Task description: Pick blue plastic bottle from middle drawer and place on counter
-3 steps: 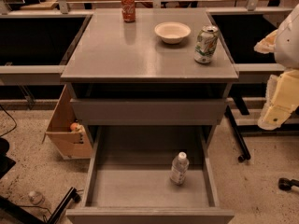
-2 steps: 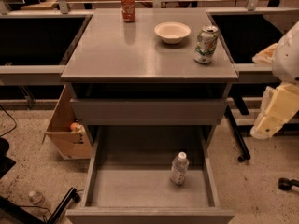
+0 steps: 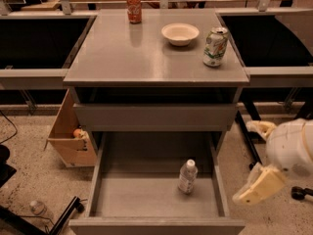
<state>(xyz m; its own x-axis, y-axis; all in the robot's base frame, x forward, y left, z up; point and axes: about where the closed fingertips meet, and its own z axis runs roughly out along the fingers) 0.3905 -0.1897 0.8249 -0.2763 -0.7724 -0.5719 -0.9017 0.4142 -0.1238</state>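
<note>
Gripper point(image 3: 259, 186) low, right of the open middle drawer point(image 3: 142, 199), outside its wall; fingers open. Upright on drawer floor: blue plastic bottle point(image 3: 188, 176).

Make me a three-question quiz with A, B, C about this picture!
1. Cans on the counter: A one; B two; C four.
2. The blue plastic bottle is: A on the counter; B under the cabinet; C in the middle drawer.
3. The middle drawer is: A pulled open; B shut; C taken out.
Answers: B, an orange can and a green-and-white can; C, it stands on the drawer floor; A, its floor shows. The gripper hangs right of the drawer, outside it.
</note>
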